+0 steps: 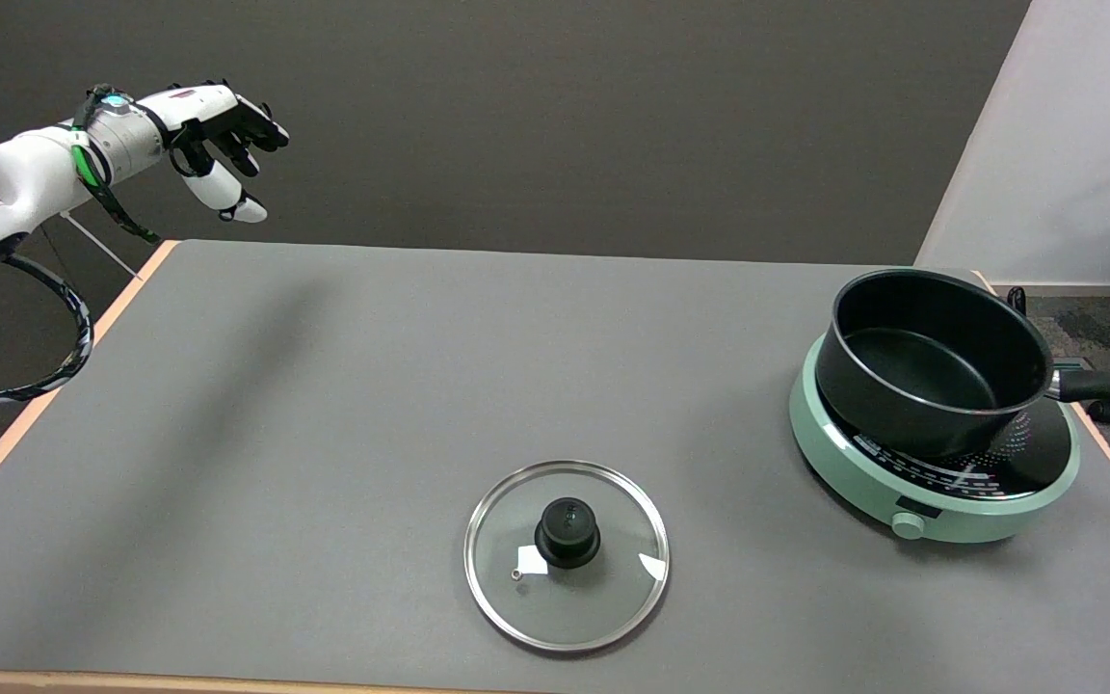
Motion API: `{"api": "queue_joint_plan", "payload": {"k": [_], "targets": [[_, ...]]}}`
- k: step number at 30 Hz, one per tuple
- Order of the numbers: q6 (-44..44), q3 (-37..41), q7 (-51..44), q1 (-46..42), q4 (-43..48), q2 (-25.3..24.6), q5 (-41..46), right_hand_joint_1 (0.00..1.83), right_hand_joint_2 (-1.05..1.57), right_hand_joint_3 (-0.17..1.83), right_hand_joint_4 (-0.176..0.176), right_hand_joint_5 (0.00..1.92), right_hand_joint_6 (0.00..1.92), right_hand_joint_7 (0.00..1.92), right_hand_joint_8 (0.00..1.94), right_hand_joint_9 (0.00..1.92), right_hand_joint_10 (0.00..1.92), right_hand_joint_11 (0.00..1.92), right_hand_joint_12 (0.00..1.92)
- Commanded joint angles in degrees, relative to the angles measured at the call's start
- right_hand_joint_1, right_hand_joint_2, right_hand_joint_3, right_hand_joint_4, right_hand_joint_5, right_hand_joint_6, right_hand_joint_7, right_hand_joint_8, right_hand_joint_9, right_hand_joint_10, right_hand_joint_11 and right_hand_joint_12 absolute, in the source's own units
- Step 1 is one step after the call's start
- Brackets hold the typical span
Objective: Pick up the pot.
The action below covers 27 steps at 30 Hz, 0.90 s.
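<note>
Starting at the left, the near-centre of the table [324,386] holds the glass lid [567,554], lying flat with its black knob up. Further right, your pot [936,361] sits uncovered on the green hotplate [931,463], its handle pointing right past the table's edge. Only a pale sliver shows at the right edge, so your right hand's state cannot be told; nothing touches the pot.

Open table [324,405] lies between the glass lid [567,554] and the cooker [936,482], well apart.
</note>
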Motion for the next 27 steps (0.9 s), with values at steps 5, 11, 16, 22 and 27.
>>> {"api": "queue_joint_plan", "payload": {"k": [5, 11, 16, 22, 27], "targets": [[-11.91, -0.63, -3.52, 4.69, -4.00, 7.10, 8.98, 1.46, -1.05, 0.98, -0.176, 0.12, 0.12, 0.12, 0.12, 0.12, 0.12, 0.12, 0.12], [-12.57, -0.53, -4.95, 4.66, -3.82, 6.99, 10.64, 1.44, -1.05, 0.93, -0.176, 0.13, 0.13, 0.13, 0.13, 0.13, 0.13, 0.13, 0.13], [-14.82, -0.72, -5.31, 4.58, -4.20, 6.91, 13.31, 1.42, -1.05, 0.89, -0.176, 0.13, 0.13, 0.13, 0.13, 0.13, 0.13, 0.13, 0.13], [-17.54, -0.63, -6.38, 4.74, -4.57, 7.12, 15.98, 1.41, -1.05, 0.86, -0.176, 0.15, 0.15, 0.15, 0.15, 0.15, 0.15, 0.15, 0.15], [-19.35, -0.29, -7.16, 4.77, -4.46, 7.10, 17.65, 1.41, -1.05, 0.87, -0.176, 0.14, 0.14, 0.14, 0.14, 0.14, 0.14, 0.14, 0.14]]}}
